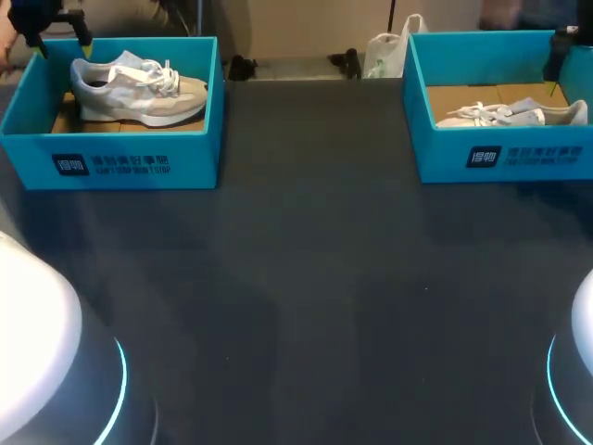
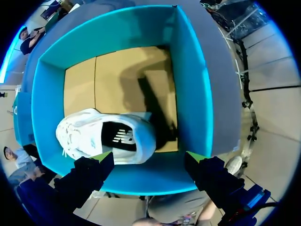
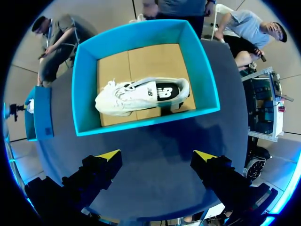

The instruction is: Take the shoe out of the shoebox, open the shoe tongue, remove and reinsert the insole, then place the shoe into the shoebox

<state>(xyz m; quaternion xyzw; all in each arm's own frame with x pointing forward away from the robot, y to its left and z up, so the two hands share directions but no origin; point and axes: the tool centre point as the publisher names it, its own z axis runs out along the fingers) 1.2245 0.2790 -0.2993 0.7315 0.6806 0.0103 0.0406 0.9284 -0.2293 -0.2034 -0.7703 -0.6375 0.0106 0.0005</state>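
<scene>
Two blue shoeboxes stand at the table's far corners. The left shoebox [image 1: 139, 162] holds a white and grey sneaker [image 1: 139, 91] standing on its sole. My left gripper [image 1: 60, 39] hangs over that box's far left corner, open; in the left wrist view the gripper [image 2: 149, 157] is above the box wall [image 2: 195, 103], with the sneaker's heel [image 2: 117, 136] just ahead of its fingertips. The right shoebox [image 1: 500, 158] holds a second white sneaker [image 1: 514, 114] standing on its sole. My right gripper [image 1: 559, 67] is over the table just short of that box, open [image 3: 157, 155], with the sneaker [image 3: 141, 95] well ahead of it.
Both boxes have brown cardboard floors [image 2: 117, 75] [image 3: 141, 63]. The dark table top [image 1: 306, 278] stretches from the boxes to the near edge. My arms' white bases [image 1: 37, 352] [image 1: 579, 371] sit at the near corners.
</scene>
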